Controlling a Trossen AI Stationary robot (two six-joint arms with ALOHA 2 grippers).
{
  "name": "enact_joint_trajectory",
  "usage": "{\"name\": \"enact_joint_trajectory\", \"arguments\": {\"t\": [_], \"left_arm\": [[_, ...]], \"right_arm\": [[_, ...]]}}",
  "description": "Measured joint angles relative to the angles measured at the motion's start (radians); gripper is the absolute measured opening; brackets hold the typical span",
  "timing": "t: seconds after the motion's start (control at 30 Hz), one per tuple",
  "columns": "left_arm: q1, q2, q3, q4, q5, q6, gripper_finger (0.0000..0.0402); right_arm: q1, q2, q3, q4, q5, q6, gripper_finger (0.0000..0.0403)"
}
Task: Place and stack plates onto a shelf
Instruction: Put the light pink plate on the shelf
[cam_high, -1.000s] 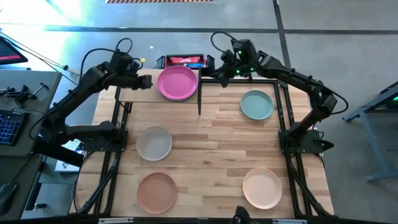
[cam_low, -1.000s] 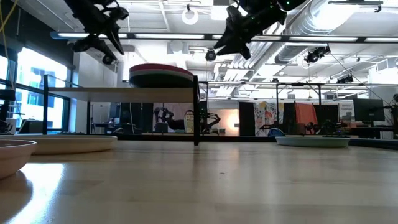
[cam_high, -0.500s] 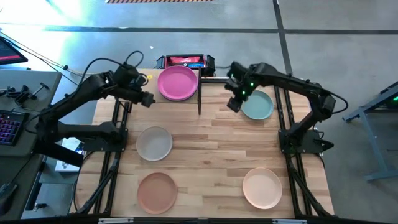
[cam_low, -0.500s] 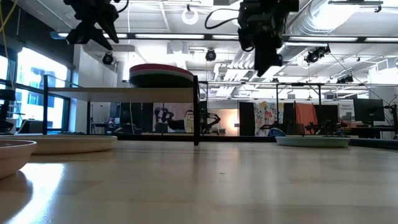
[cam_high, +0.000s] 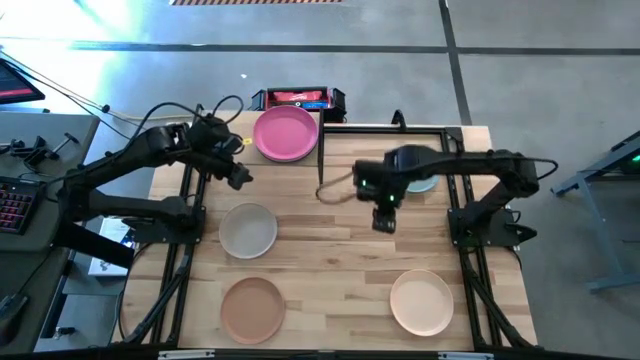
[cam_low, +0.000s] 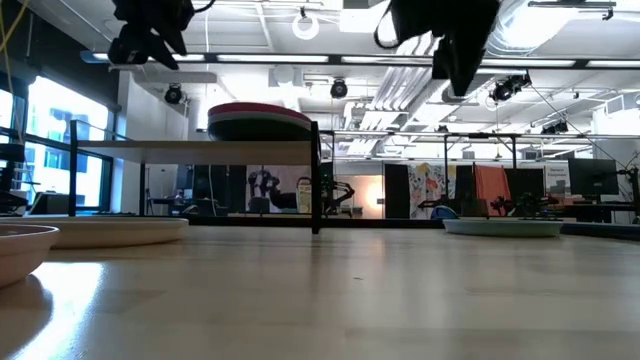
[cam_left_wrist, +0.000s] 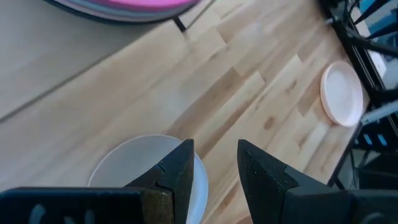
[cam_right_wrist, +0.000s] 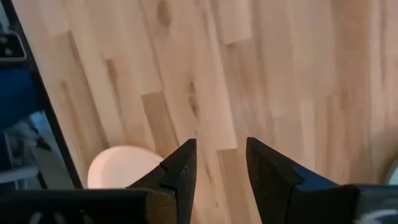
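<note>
A stack of plates topped by a magenta plate (cam_high: 286, 133) (cam_left_wrist: 124, 5) sits on the shelf (cam_low: 200, 150) (cam_left_wrist: 56, 62) at the table's far edge. An off-white plate (cam_high: 248, 230) (cam_left_wrist: 134, 162), a tan plate (cam_high: 252, 307) and a cream plate (cam_high: 421, 301) (cam_right_wrist: 121, 165) lie flat on the tabletop. A pale green plate (cam_high: 425, 184) (cam_low: 503, 227) is mostly hidden under my right arm. My left gripper (cam_high: 240, 176) (cam_left_wrist: 214, 155) hovers open between the shelf and the off-white plate. My right gripper (cam_high: 385, 220) (cam_right_wrist: 221, 155) hangs open above the bare table middle.
A red and black box (cam_high: 297, 98) lies behind the shelf, beyond the far edge. The shelf's black corner post (cam_high: 320, 160) stands near the table's centre line. Black frame rails (cam_high: 455, 190) run along both table sides. Bare wood (cam_high: 330, 260) spans the middle.
My left gripper has drawn back from the shelf toward the near edge, ending above the off-white plate's far side. My right gripper has swung from the far edge beside the shelf, past the pale green plate, toward the near edge and over the table's middle. No plate has moved.
</note>
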Motion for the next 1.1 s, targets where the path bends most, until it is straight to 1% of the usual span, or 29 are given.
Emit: {"name": "enact_joint_trajectory", "arguments": {"t": [0.13, 0.33, 0.47, 0.57, 0.73, 0.8, 0.93, 1.1], "left_arm": [[-0.044, 0.0, 0.0, -0.001, -0.001, 0.0, 0.0113], [-0.114, 0.0, 0.0, -0.002, -0.001, 0.004, 0.0113], [-0.171, 0.0, 0.0, -0.002, -0.003, -0.001, 0.0113], [-0.22, 0.001, 0.0, -0.001, -0.012, -0.003, 0.0113], [-0.301, 0.0, 0.0, -0.001, -0.104, -0.037, 0.0113], [-0.327, 0.0, 0.0, -0.001, -0.133, -0.047, 0.0113], [-0.366, 0.001, 0.0, -0.001, -0.149, -0.048, 0.0113], [-0.399, 0.001, 0.0, -0.001, -0.172, -0.055, 0.0113]], "right_arm": [[0.092, 0.0, 0.0, 0.0, 0.043, 0.073, 0.0119], [0.21, 0.005, 0.0, 0.0, 0.056, 0.152, 0.0119], [0.291, 0.034, 0.0, 0.004, 0.091, 0.147, 0.0119], [0.345, 0.064, 0.0, 0.005, 0.094, 0.146, 0.0119], [0.43, 0.121, 0.0, 0.023, 0.105, 0.123, 0.0119], [0.461, 0.143, 0.0, 0.034, 0.13, 0.101, 0.0119], [0.51, 0.185, 0.0, 0.048, 0.198, 0.09, 0.0119], [0.55, 0.229, -0.001, 0.058, 0.231, 0.088, 0.0119]]}}
